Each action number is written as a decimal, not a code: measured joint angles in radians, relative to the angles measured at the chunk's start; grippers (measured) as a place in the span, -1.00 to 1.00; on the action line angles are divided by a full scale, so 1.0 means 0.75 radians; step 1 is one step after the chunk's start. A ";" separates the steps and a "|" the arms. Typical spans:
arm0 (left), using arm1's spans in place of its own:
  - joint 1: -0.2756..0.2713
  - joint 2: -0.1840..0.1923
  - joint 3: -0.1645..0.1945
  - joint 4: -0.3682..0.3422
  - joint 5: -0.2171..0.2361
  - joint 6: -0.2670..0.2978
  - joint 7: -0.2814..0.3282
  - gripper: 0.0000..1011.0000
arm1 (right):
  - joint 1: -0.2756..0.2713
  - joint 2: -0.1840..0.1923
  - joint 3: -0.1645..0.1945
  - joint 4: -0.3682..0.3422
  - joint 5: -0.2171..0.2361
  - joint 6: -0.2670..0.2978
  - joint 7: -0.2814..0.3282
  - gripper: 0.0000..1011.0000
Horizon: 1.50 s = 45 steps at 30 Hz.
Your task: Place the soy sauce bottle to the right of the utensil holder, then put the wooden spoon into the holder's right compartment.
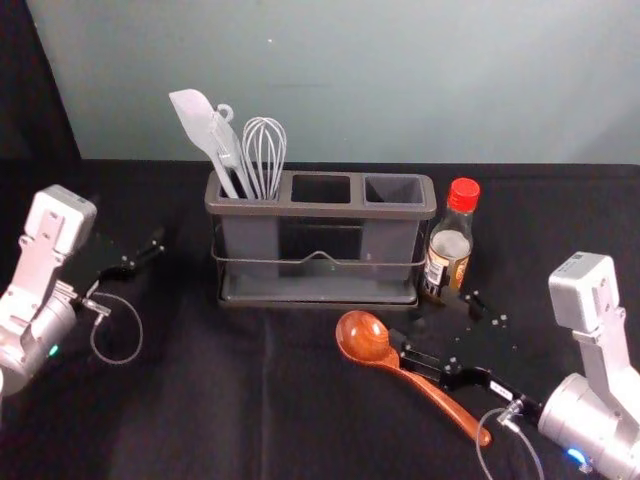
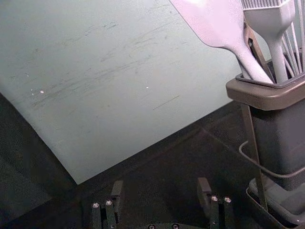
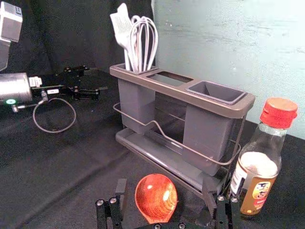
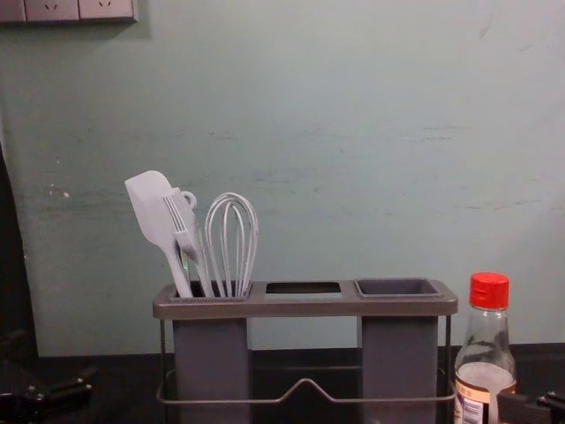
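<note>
Right, the soy sauce bottle (image 1: 450, 250) stands upright on the black-clothed desk (image 1: 200, 400), just beside the utensil holder (image 1: 315, 210) on its right, so I take the first half as done. That leaves me the wooden spoon (image 1: 371, 341), lying in front of the holder with its bowl toward it and its handle slanting back toward my right arm. My right gripper (image 3: 165, 186) is low over it with fingers spread, the bowl visible in the space between them and nothing gripped. My left gripper (image 2: 160, 185) idles off to the holder's left, its fingers apart and holding nothing.

I expect the spoon to feel light and quite stiff, with no give when I squeeze. The glossy finish looks slick, and the rounded handle could roll or twist between the pads, especially with the wide bowl weighting one end. I'd leave the bowl's curved rim alone, since it would likely squirt away, and close squarely across the handle a little below the neck. That should keep the swing small and leave the tail free to go down first into the right compartment (image 1: 394, 189). A firm pinch ought to be safe on wood; the bottle close by is what I'd mind knocking while lifting and turning the spoon upright.
</note>
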 joint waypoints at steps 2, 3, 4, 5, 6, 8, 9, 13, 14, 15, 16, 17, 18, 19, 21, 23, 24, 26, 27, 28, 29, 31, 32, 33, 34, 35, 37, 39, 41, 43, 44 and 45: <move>0.000 0.000 0.000 0.000 0.000 0.000 0.000 0.98 | 0.000 0.000 0.001 -0.001 0.001 0.000 0.000 0.99; 0.000 0.000 0.000 0.000 0.000 0.000 0.000 0.98 | 0.000 0.001 0.001 -0.001 0.001 0.000 0.001 0.99; 0.000 0.000 0.000 0.000 0.000 0.000 0.000 0.98 | 0.000 0.001 0.001 -0.001 0.001 0.000 0.001 0.99; 0.000 0.000 0.000 0.000 0.000 0.000 0.000 0.98 | -0.001 0.001 0.001 -0.001 0.002 -0.001 0.001 0.99; 0.000 0.000 0.000 0.000 0.000 0.000 0.000 0.98 | -0.001 0.001 0.001 -0.001 0.002 -0.001 0.001 0.99; 0.000 0.000 0.000 0.000 0.000 0.000 0.000 0.98 | -0.001 0.001 0.001 -0.001 0.002 -0.001 0.002 0.99; 0.000 0.000 0.000 0.000 0.000 0.000 0.000 0.98 | -0.001 0.001 0.002 -0.002 0.003 -0.001 0.002 0.99; 0.000 0.000 0.000 0.000 0.000 0.000 0.000 0.98 | -0.001 0.002 0.002 -0.002 0.004 -0.001 0.002 0.99; 0.000 0.000 0.000 0.000 0.000 0.000 0.000 0.98 | -0.001 0.002 0.002 -0.003 0.004 -0.001 0.002 0.99; 0.000 0.000 0.000 0.000 0.000 0.000 0.000 0.98 | -0.001 0.002 0.003 -0.003 0.004 -0.001 0.002 0.99; 0.000 0.000 0.000 0.000 0.000 0.000 0.000 0.98 | -0.001 0.002 0.003 -0.003 0.004 -0.001 0.003 0.99; 0.000 0.000 0.000 0.000 0.000 0.000 0.000 0.98 | -0.001 0.002 0.003 -0.003 0.005 -0.002 0.003 0.99; 0.000 0.000 0.000 0.000 0.000 0.000 0.000 0.98 | -0.001 0.002 0.003 -0.003 0.005 -0.001 0.003 0.99; 0.000 0.000 0.000 0.000 0.000 0.000 0.000 0.98 | -0.001 0.002 0.003 -0.003 0.004 -0.001 0.003 0.99; 0.000 0.000 0.000 0.000 0.000 0.000 0.000 0.98 | -0.003 0.006 0.004 -0.011 -0.009 0.005 0.002 0.99; 0.000 0.000 0.000 0.000 0.000 0.000 0.000 0.98 | -0.005 0.019 0.003 -0.032 -0.049 0.038 -0.010 0.99; 0.000 0.000 0.000 0.000 0.000 0.000 0.000 0.98 | -0.005 0.022 0.002 -0.039 -0.061 0.052 -0.016 0.99; 0.000 0.000 0.000 0.000 0.000 0.000 0.000 0.98 | 0.000 0.030 -0.002 -0.061 -0.096 0.114 -0.033 0.99; 0.000 0.000 0.000 0.000 0.000 0.000 0.000 0.98 | 0.009 0.031 -0.004 -0.075 -0.115 0.163 -0.042 0.99; 0.000 0.000 0.000 0.000 0.000 0.000 0.000 0.98 | 0.015 0.031 -0.006 -0.081 -0.124 0.186 -0.045 0.99; 0.000 0.000 0.000 0.000 0.000 0.000 0.000 0.98 | 0.021 0.031 -0.009 -0.086 -0.133 0.208 -0.048 0.99; 0.000 0.000 0.000 0.000 0.000 0.000 0.000 0.98 | 0.048 0.029 -0.023 -0.097 -0.158 0.275 -0.049 0.99; 0.000 0.000 0.000 0.000 0.000 0.000 0.000 0.98 | 0.058 0.028 -0.029 -0.100 -0.166 0.297 -0.049 0.99; 0.000 0.000 0.000 0.000 0.000 0.000 0.000 0.98 | 0.080 0.024 -0.043 -0.105 -0.183 0.344 -0.048 0.99; 0.000 0.000 0.000 0.000 0.000 0.000 0.000 0.98 | 0.096 0.021 -0.054 -0.108 -0.194 0.379 -0.047 0.99; 0.000 0.000 0.000 0.000 0.000 0.000 0.000 0.98 | 0.110 0.018 -0.063 -0.109 -0.203 0.405 -0.045 0.99; 0.000 0.000 0.000 0.000 0.000 0.000 0.000 0.98 | 0.141 0.011 -0.086 -0.112 -0.222 0.466 -0.040 0.99; 0.000 0.000 0.000 0.000 0.000 0.000 0.000 0.98 | 0.187 -0.004 -0.121 -0.111 -0.252 0.546 -0.030 0.99; 0.000 0.000 0.000 0.000 0.000 0.000 0.000 0.98 | 0.232 -0.023 -0.160 -0.101 -0.285 0.613 -0.024 0.99; 0.000 0.000 0.000 0.000 0.000 0.000 0.000 0.98 | 0.267 -0.043 -0.190 -0.088 -0.313 0.665 -0.021 0.99; 0.000 0.000 0.000 0.000 0.000 0.000 0.000 0.98 | 0.278 -0.051 -0.200 -0.082 -0.322 0.680 -0.021 0.99; 0.000 0.000 0.000 0.000 0.000 0.000 0.000 0.98 | 0.291 -0.060 -0.210 -0.075 -0.330 0.695 -0.020 0.99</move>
